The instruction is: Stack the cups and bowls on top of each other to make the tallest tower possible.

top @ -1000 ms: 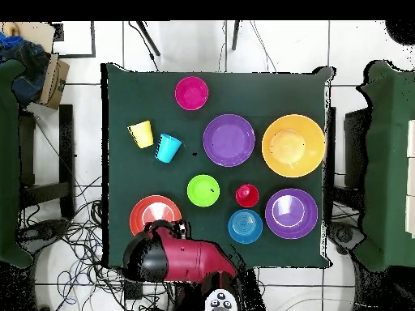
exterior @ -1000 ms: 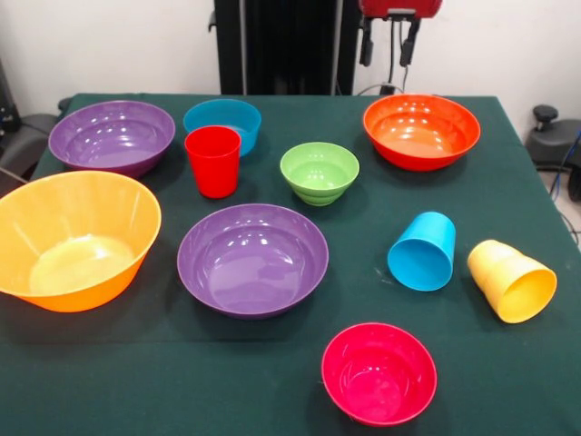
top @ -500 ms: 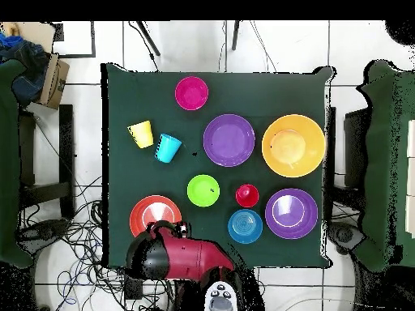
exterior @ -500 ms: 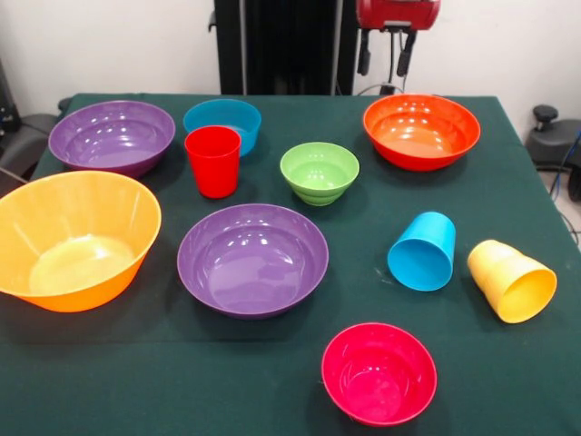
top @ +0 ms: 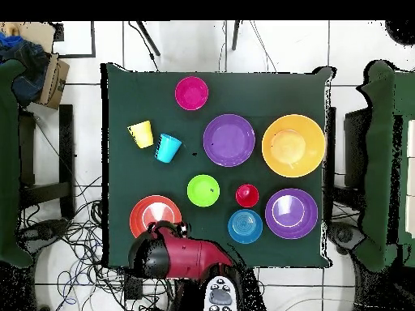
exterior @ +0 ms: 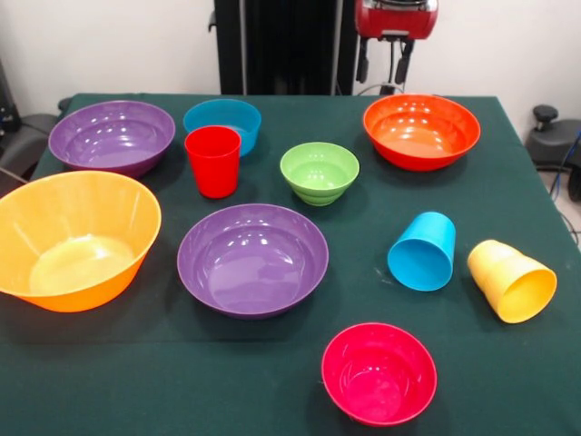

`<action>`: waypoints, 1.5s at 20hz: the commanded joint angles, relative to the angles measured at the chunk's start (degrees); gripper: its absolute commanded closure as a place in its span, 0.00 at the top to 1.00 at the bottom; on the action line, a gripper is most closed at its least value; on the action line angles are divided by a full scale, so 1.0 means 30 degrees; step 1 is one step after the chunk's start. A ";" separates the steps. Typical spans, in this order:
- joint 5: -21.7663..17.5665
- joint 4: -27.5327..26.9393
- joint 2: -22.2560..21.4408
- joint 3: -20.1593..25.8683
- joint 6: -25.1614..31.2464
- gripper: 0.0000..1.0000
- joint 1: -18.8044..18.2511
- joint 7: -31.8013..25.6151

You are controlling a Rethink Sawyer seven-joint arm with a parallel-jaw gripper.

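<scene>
Dark green cloth is covering the table, and nothing is stacked yet. Going left to right in the front view: the large yellow-orange bowl is sitting flat near the edge, with a purple bowl behind it; then the small blue bowl with the red cup standing upright just in front; the second purple bowl and the green bowl are lying mid-table; the magenta-pink bowl is nearest the camera; the orange-red bowl is sitting far back; the sky-blue cup and yellow cup are lying tipped over at the right. All look like light, stiff, glossy plastic, so probably slippery; pinching a rim wall seems the surest hold, and the fallen cups are likely to roll when touched. The gripper is hanging high behind the orange-red bowl, fingers parted and holding nothing.
</scene>
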 commanded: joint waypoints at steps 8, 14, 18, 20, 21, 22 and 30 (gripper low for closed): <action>-0.0561 0.0313 0.1145 0.1165 -0.1241 1.00 0.0036 0.3050; -0.0574 0.0129 0.1395 0.1099 -0.1336 1.00 0.0122 0.3029; -0.0615 0.0010 0.1667 0.1054 -0.1589 1.00 0.0199 0.3050; -0.0635 -0.0082 0.1806 0.1060 -0.1672 1.00 0.0187 0.3022; -0.0644 -0.0111 0.1858 0.1057 -0.1703 1.00 0.0195 0.3002; -0.0648 -0.0133 0.1891 0.1027 -0.1733 1.00 0.0219 0.2988; -0.0659 -0.0640 0.2330 0.0672 -0.1527 1.00 0.0515 0.2638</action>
